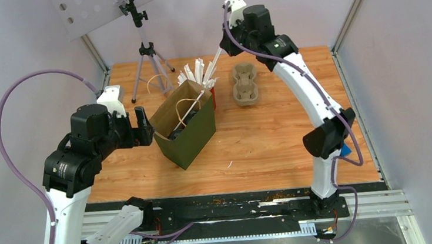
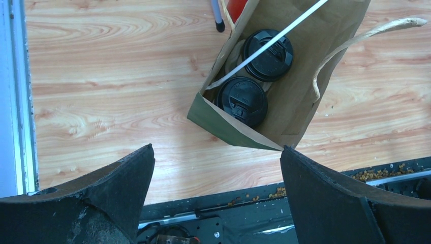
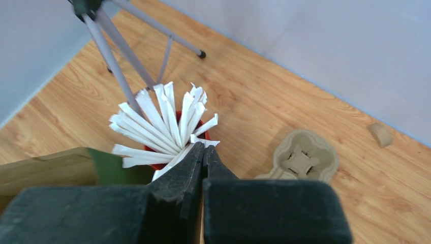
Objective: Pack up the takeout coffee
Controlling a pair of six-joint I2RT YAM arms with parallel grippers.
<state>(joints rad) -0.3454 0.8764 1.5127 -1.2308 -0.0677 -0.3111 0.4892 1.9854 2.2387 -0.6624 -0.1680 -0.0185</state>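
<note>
Two takeout coffee cups stand in the open green paper bag; the left wrist view shows only their black lids, one farther and one nearer. A white straw leans in the bag across the farther lid. My left gripper is open and empty beside the bag's left side, and in its own view it is above the table's front edge. My right gripper is high over the red cup of white straws, and in its own view it is shut on a white straw.
A beige pulp cup tray lies behind and to the right of the bag and shows in the right wrist view. A tripod stands at the back left. A small beige scrap lies near the back wall.
</note>
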